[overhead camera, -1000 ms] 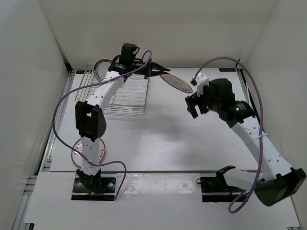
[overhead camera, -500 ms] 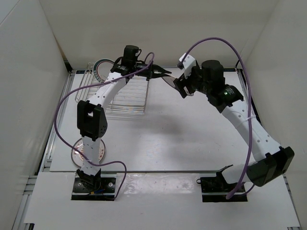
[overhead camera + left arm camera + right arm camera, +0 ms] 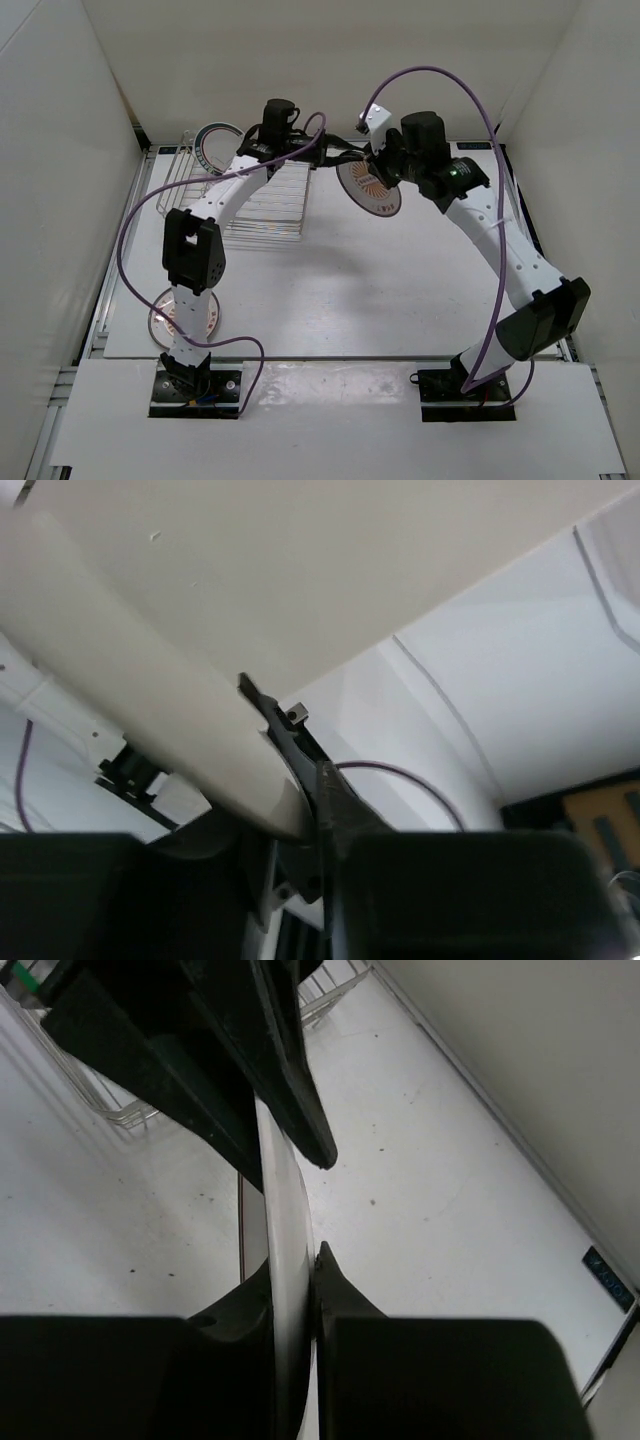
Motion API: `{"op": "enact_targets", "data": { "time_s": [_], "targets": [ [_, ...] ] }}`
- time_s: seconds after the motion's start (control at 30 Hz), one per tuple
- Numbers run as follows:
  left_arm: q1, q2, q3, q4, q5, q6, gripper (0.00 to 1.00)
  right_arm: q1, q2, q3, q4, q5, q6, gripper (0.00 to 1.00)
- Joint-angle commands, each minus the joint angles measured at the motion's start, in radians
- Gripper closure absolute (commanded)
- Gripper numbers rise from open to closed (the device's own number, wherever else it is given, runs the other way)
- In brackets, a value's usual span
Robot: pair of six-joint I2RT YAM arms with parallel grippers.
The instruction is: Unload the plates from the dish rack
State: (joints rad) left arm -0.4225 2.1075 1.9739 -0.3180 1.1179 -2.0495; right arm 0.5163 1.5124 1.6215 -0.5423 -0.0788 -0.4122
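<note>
A white plate with an orange sunburst (image 3: pixel 370 190) hangs tilted in the air just right of the dish rack (image 3: pixel 265 205). My right gripper (image 3: pixel 383 172) is shut on its upper rim; in the right wrist view the plate (image 3: pixel 285 1200) runs edge-on between the gripper (image 3: pixel 295 1260) fingers. My left gripper (image 3: pixel 340 160) reaches over the rack to the same plate, its jaws slack around the rim (image 3: pixel 150 710), a thin gap showing at one finger (image 3: pixel 335 800). A plate with a dark rim (image 3: pixel 208 140) stands at the rack's far left corner. Another sunburst plate (image 3: pixel 160 315) lies flat by the left arm's base.
White walls close in the table on three sides. Purple cables loop above both arms. The left arm's elbow (image 3: pixel 190 250) hangs over the rack's near left side. The right arm stretches diagonally across the right half of the table.
My right arm swung left and up to the plate and its jaws closed on the rim. The left jaws loosened on that plate, which tipped to face up more.
</note>
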Motion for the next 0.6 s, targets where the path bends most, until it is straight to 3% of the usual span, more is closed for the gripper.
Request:
{"op": "enact_targets", "data": {
  "time_s": [0.0,0.03,0.07,0.1,0.17,0.2,0.33,0.43,0.57],
  "targets": [
    [-0.002,-0.050,-0.044,0.259,-0.012,-0.419,0.66,-0.018,-0.014,0.121,-0.015,-0.084,0.185,1.00],
    [-0.001,-0.047,-0.049,0.302,-0.018,-0.435,0.57,-0.018,-0.011,0.127,-0.039,-0.087,0.206,1.00],
    [0.002,-0.026,-0.041,0.372,-0.021,-0.454,0.35,-0.021,-0.012,0.135,-0.044,-0.090,0.257,1.00],
    [0.011,-0.015,0.006,0.373,-0.012,-0.418,0.21,-0.025,-0.015,0.141,-0.053,-0.122,0.303,1.00],
    [0.019,0.014,0.040,0.341,0.003,-0.381,0.13,-0.036,-0.034,0.105,-0.056,-0.139,0.404,1.00],
    [0.043,0.017,0.069,0.324,0.002,-0.330,0.02,-0.041,-0.040,0.088,-0.054,-0.147,0.444,1.00],
    [0.132,-0.021,0.088,0.205,0.013,-0.204,0.00,-0.052,-0.133,-0.087,0.013,-0.232,0.582,1.00],
    [0.218,-0.081,0.085,0.012,0.020,-0.017,0.00,-0.070,-0.190,-0.300,0.089,-0.304,0.708,1.00],
    [0.303,-0.155,0.114,-0.319,-0.012,0.317,0.00,-0.096,-0.178,-0.445,0.140,-0.392,0.704,1.00]
  ]
}}
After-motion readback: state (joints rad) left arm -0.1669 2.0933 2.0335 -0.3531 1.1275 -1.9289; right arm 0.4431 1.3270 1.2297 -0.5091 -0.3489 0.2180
